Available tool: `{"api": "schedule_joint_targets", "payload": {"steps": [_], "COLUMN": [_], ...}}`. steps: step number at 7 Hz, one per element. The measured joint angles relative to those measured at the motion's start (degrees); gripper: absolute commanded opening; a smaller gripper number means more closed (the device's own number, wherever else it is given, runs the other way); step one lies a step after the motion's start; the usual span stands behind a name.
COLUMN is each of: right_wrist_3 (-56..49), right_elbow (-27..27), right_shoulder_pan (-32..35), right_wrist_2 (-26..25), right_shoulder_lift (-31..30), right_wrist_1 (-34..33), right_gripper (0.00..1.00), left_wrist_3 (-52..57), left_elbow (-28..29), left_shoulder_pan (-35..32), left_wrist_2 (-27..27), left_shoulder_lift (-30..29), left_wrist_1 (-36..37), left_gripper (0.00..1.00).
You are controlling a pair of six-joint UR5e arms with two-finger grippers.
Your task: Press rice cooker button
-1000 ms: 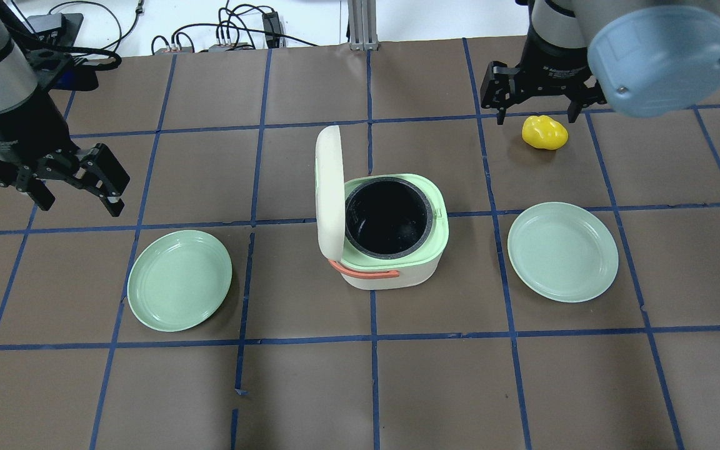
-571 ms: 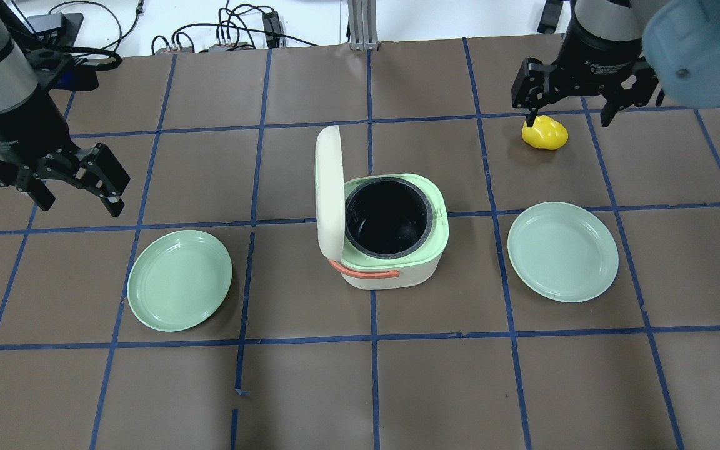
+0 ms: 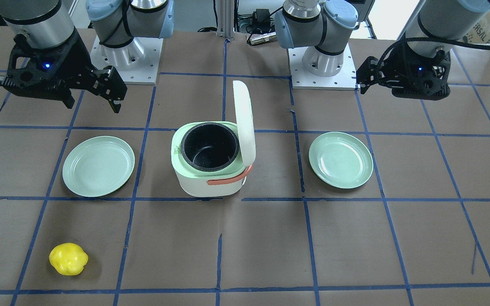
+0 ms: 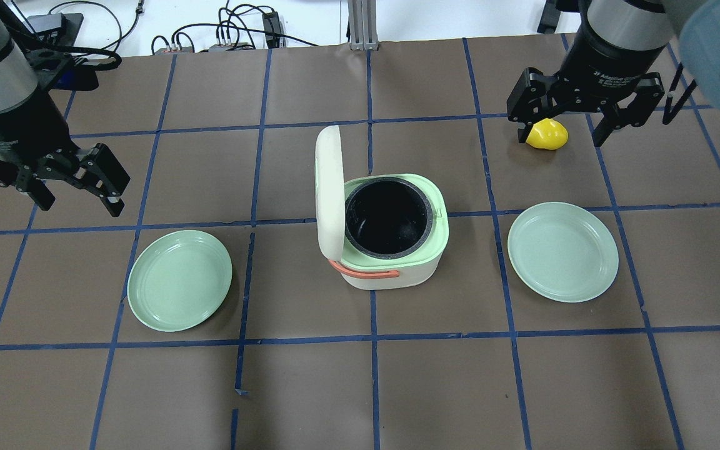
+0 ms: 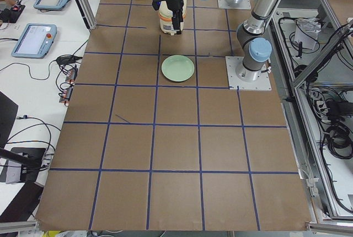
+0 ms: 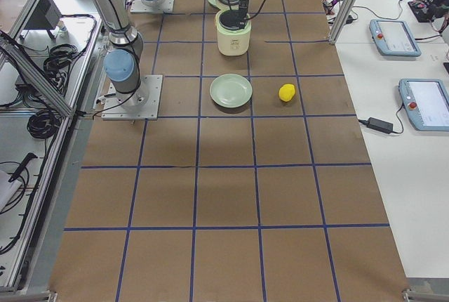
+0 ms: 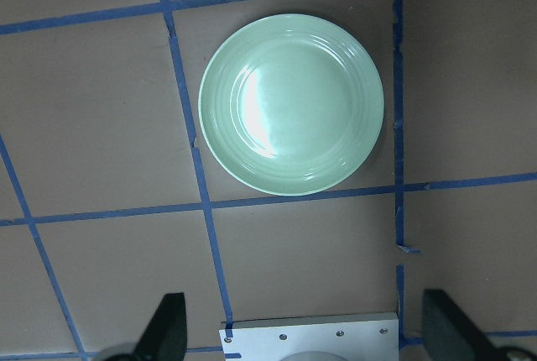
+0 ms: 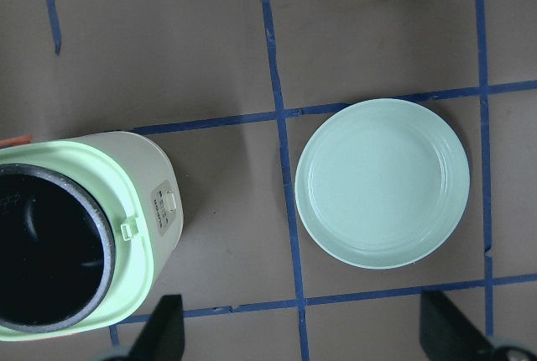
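Cooker (image 4: 391,274) sits mid-table, between two green plates and well apart from both. Its lid (image 4: 329,187) stands open on the side toward the robot's left, showing the dark pot (image 4: 388,215). The button (image 8: 165,206) is on the cooker's right flank, a small tab on a pale label just under the green rim. Right gripper (image 4: 561,134) hangs high over the right plate, fingers (image 8: 166,329) spread wide and holding nothing. Left gripper (image 4: 77,197) is parked above the left plate (image 4: 179,280), also spread and empty. With the lid already up, the press looks done, or else the arm is standing off.

If a press is still due, the right arm is the nearer one. It should draw its fingers together into one stiff tip, come across from the right plate (image 4: 562,251) and push square onto the tab. The cooker looks light and is unbraced, so a slanted shove could slide it. A short, straight press is best.

- The button is clear only in the right wrist view. Overhead shows a mere nub, and the front view does not show it.
- Cannot tell whether it is a lid release or a cook switch.
- The lemon is part-covered by the gripper overhead and cropped in the wrist view.
- Fingertips are cropped in both wrist views.
- In the side views the cooker is tiny and part-covered by the arms.
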Motion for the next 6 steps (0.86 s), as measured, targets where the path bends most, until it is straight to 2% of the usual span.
{"api": "schedule_joint_targets", "payload": {"steps": [6], "right_wrist_3": [-1.1], "right_elbow": [0.6], "right_shoulder_pan": [0.1], "right_wrist_2": [0.6], "right_shoulder_lift": [-0.1], "right_wrist_1": [-0.3], "right_gripper": [1.00], "left_wrist_3": [0.0], "left_elbow": [0.0], "left_shoulder_pan": [0.0], "left_wrist_2": [0.0], "left_shoulder_lift": [0.0], "left_wrist_1": [0.0], "left_gripper": [1.00]}}
